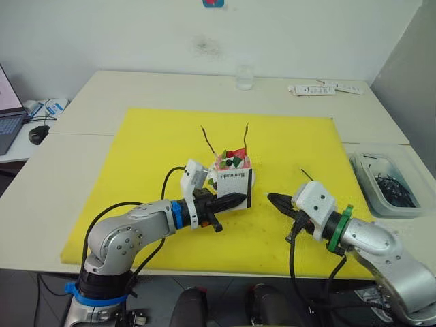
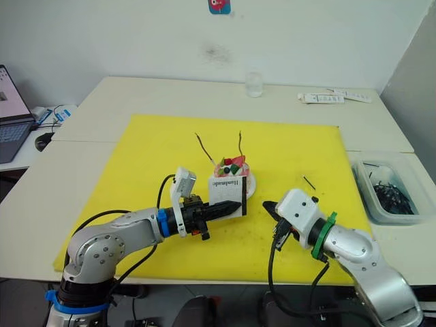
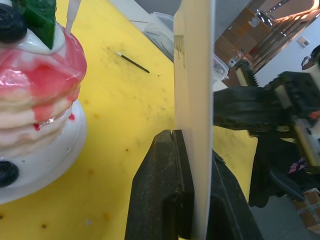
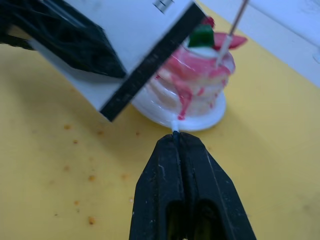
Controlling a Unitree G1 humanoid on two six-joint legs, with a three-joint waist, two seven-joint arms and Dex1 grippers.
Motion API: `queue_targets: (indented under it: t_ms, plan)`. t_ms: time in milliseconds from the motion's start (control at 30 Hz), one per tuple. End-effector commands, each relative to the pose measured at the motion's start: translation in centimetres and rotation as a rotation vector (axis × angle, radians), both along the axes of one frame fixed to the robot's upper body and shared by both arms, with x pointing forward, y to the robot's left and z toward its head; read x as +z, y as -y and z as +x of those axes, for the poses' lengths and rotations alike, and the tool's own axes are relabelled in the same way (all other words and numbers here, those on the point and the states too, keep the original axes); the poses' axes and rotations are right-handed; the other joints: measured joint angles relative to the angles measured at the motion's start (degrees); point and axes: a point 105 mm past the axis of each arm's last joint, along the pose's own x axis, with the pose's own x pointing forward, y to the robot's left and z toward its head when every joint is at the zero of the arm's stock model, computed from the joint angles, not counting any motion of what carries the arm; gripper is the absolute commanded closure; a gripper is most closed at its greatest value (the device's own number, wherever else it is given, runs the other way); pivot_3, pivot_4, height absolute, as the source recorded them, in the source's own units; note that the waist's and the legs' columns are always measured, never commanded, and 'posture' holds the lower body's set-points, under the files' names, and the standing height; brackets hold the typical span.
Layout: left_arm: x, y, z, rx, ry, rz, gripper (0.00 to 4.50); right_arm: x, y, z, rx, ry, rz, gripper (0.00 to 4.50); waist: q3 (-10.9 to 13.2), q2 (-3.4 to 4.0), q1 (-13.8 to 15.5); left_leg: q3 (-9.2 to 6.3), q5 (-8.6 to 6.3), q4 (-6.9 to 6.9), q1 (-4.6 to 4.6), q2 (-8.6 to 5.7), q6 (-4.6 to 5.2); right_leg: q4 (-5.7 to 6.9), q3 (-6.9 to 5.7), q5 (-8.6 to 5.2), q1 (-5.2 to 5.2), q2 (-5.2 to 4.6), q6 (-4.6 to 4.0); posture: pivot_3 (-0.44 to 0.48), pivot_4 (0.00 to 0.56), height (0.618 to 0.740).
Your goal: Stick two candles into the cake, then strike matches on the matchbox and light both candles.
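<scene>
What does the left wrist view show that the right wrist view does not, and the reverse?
Left wrist alone of the two: a short dark loose match on the yellow mat, a clear plastic bin. Right wrist alone: the black striking strip, a held match's pale tip in the shut right gripper. Both: round pink cake on white plate, a thin candle, flat white matchbox clamped by the left gripper.
</scene>
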Motion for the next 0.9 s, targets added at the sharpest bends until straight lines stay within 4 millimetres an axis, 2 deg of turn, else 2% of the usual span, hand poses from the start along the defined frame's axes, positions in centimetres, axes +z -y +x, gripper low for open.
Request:
queue_targets:
  t_ms: [33, 400, 900]
  plan:
    - [0.7, 0.4, 0.1, -0.015, 0.021, -0.014, 4.50, 0.9, -0.9, -0.6, 0.068, 0.020, -0.048, 4.47, 0.01, -0.01, 0.00, -0.01, 0.00, 0.00, -0.01, 0.01, 0.00, -0.01, 0.00, 0.00, 0.00, 0.00, 0.00, 0.000, 0.150, 0.740]
    - [0.7, 0.3, -0.1, -0.033, 0.021, -0.013, 4.50, 0.8, -2.4, 0.2, 0.088, 0.040, -0.075, 4.47, 0.01, -0.01, -0.01, 0.02, 0.00, 0.01, -0.02, -0.01, 0.00, -0.03, 0.01, 0.00, -0.02, 0.01, 0.00, 0.000, 0.150, 0.740]
    - [1.3, 0.6, -0.6, -0.057, 0.023, -0.043, 4.50, 0.2, -3.0, 1.0, 0.100, 0.053, -0.097, 4.47, 0.01, -0.01, 0.00, 0.02, 0.00, 0.01, -0.02, 0.00, 0.00, -0.02, 0.01, 0.00, -0.02, 0.00, 0.00, 0.000, 0.150, 0.740]
